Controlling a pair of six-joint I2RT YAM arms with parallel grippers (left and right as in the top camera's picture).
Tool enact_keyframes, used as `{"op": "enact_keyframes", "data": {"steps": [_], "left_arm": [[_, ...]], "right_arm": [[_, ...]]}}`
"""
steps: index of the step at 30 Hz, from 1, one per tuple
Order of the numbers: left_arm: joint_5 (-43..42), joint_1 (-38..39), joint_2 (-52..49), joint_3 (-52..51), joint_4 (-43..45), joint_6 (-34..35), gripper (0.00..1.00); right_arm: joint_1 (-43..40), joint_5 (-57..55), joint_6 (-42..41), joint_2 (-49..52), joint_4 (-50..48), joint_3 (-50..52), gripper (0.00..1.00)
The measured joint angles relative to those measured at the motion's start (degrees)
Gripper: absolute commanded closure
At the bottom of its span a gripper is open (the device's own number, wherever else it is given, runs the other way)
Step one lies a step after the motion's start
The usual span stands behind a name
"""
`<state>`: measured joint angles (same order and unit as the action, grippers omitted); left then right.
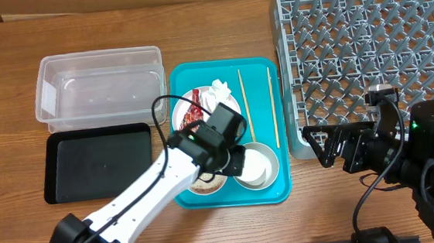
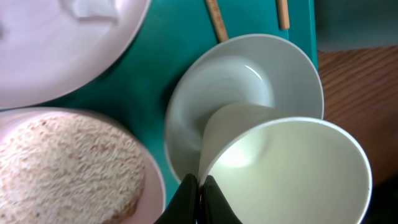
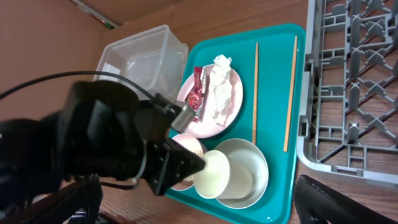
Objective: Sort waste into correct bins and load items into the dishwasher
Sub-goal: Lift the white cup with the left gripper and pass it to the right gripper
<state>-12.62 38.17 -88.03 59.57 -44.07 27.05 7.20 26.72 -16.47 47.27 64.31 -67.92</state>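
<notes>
Pinching the cup (image 2: 286, 168) by its near rim, my left claw (image 2: 199, 186) was shut on the thin wall; the cup lay tipped in the bowl (image 2: 249, 68) just ahead of the fingers, base pointing away. The rack (image 1: 366, 40) sat well off to that claw's right, beside my wide-open right claw (image 1: 316, 146), which I judged nearer for loading.

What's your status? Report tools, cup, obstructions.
Left tool shut on white cup, at its rim. Cup tipped inside the empty bowl. Right tool open, holding nothing, by the dish rack corner. Rice bowl close beside the grip.
</notes>
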Motion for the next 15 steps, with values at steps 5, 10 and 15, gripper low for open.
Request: {"op": "enact_keyframes", "data": {"steps": [5, 10, 15], "left_arm": [[-11.0, -10.1, 2.3, 3.3, -1.3, -1.5, 0.96], [-35.6, -22.8, 5.0, 4.1, 4.0, -5.1, 0.96], [-58.0, -29.0, 5.0, 4.2, 5.6, -6.7, 0.96]], "right_arm": [[0.0, 0.3, 0.0, 0.0, -0.1, 0.0, 0.00], [0.0, 5.6, 1.0, 0.0, -2.2, 0.0, 0.10], [0.0, 15.6, 2.9, 0.0, -7.3, 0.0, 0.09]]}}
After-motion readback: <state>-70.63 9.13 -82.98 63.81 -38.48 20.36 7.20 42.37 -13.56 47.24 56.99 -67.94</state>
